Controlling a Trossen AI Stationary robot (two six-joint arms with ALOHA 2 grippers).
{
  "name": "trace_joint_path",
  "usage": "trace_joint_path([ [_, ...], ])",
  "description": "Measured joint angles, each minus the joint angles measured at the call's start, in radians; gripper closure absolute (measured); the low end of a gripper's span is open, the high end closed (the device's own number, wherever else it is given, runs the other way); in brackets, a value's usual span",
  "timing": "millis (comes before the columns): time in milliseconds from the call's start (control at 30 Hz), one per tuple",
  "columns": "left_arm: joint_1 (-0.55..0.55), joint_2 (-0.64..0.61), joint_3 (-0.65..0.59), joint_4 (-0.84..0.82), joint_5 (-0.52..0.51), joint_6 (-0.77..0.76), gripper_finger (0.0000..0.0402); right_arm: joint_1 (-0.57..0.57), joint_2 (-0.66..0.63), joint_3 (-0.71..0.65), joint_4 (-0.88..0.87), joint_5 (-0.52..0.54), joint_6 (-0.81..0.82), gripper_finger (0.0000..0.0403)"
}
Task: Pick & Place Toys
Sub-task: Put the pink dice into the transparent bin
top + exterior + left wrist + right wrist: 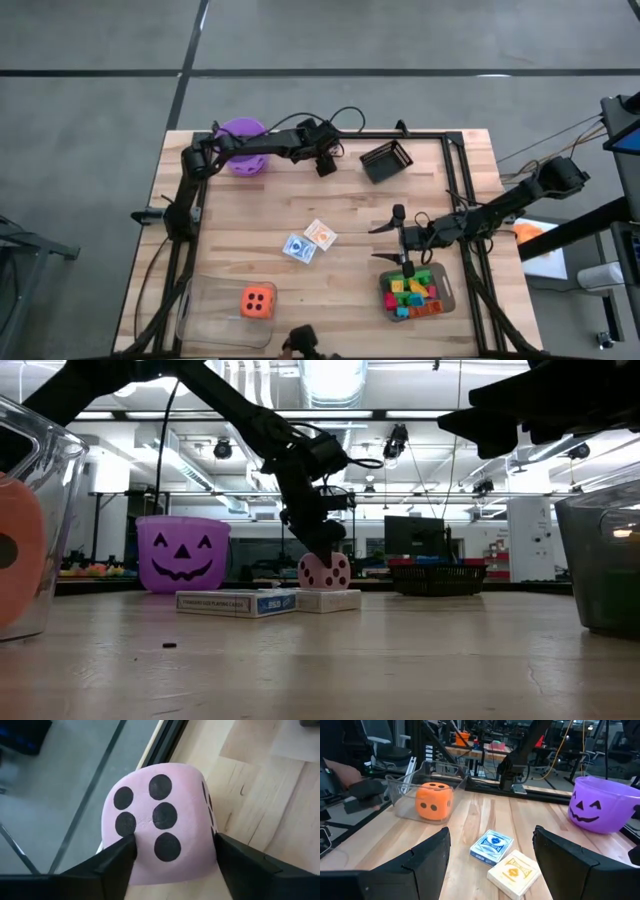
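Observation:
A pink die with black dots (pixel 160 835) sits between the fingers of my left gripper (pixel 172 845) near the table's far edge, beside the black frame rail. In the low view the die (pixel 325 572) shows under that gripper (pixel 320 540). In the high view the gripper (pixel 325 160) hides the die. My right gripper (pixel 388 243) is open and empty above the table, just beyond the grey tray (pixel 447 295) of coloured bricks (pixel 412 292). A blue card pack (pixel 298 248) and an orange one (pixel 321 234) lie flat at mid-table. My left gripper pinches the pink die between its two fingers, one finger (pixel 117 857) on the die's side by the rail, the other (pixel 230 855) on the opposite side (pixel 212 827). The fingers come from above, pointing down. The card pack hides the die's underside in the low view, so whether it is lifted cannot be told.
A purple bucket (pixel 243 143) stands at the far left under my left arm. A black basket (pixel 387 160) stands at the far middle. A clear bin (pixel 200 315) at the near left holds an orange die (pixel 258 302).

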Motion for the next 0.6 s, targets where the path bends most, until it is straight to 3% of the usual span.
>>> trace_joint_path([
  [333, -0.015, -0.001, 0.009, -0.048, -0.011, -0.040, 0.0329, 0.000, 0.000, 0.000, 0.000, 0.000, -0.002, 0.0126],
  [600, -0.033, -0.007, 0.009, -0.120, -0.010, -0.037, 0.0352, 0.000, 0.000, 0.000, 0.000, 0.000, -0.002, 0.0126],
])
